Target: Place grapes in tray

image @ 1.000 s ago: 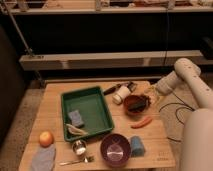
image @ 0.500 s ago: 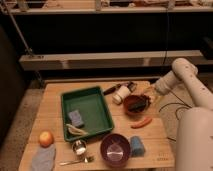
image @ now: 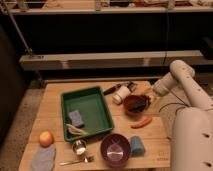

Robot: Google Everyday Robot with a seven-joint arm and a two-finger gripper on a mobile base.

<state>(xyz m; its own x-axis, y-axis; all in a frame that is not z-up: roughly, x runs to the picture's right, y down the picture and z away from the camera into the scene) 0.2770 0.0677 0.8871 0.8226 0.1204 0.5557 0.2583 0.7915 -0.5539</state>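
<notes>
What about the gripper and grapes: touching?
Cannot tell. The camera view shows the gripper low by the grapes at the brown bowl; their shapes overlap.

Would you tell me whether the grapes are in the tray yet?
Out: the grapes sit at the brown-red bowl, beside the end effector; the tray holds no grapes.
</notes>
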